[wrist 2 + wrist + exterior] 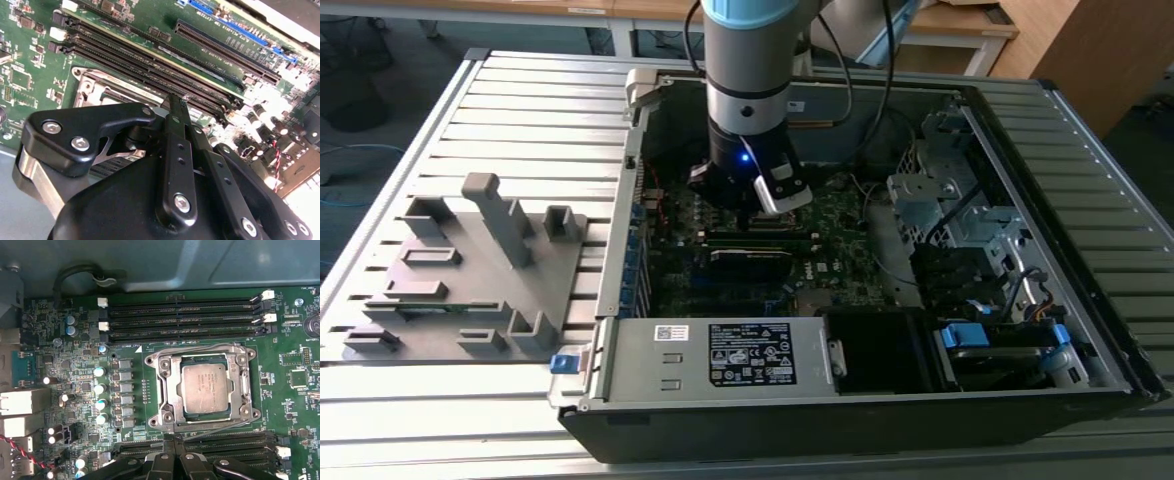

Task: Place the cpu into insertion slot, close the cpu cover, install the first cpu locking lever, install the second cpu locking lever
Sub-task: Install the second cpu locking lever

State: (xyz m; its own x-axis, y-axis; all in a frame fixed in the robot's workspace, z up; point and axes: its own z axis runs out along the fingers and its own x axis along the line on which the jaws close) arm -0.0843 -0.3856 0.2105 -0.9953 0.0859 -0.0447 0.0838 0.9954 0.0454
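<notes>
cpu: a flat square chip with a dull silver-grey metal top, the cpu [204, 389] already lies seated in the insertion slot [186, 410], just beyond the tips of the end effector in the first wrist view.
insertion slot: a small dark square socket, set in dark green circuit board crowded with small components.
cpu cover: the cpu cover [171, 388] is a thin silver metal frame with a large square window; it appears to lie down flat around the chip, so I judge placing and closing done.
locking levers: thin wire bars run along the frame's edges; whether either one is latched I cannot tell, so the lever steps may remain.
end effector: black and hard-edged, with bolted linkage bars; the end effector [176, 104] has its fingers drawn together at a narrow point, gripping nothing, with that point just beside the edge of the socket.
memory slots: long narrow black memory slots [180, 319] lie on the far side of the socket from the end effector.
computer case: an open dark metal computer case [1107, 300] surrounds the end effector on a ribbed grey counter [520, 110].
</notes>
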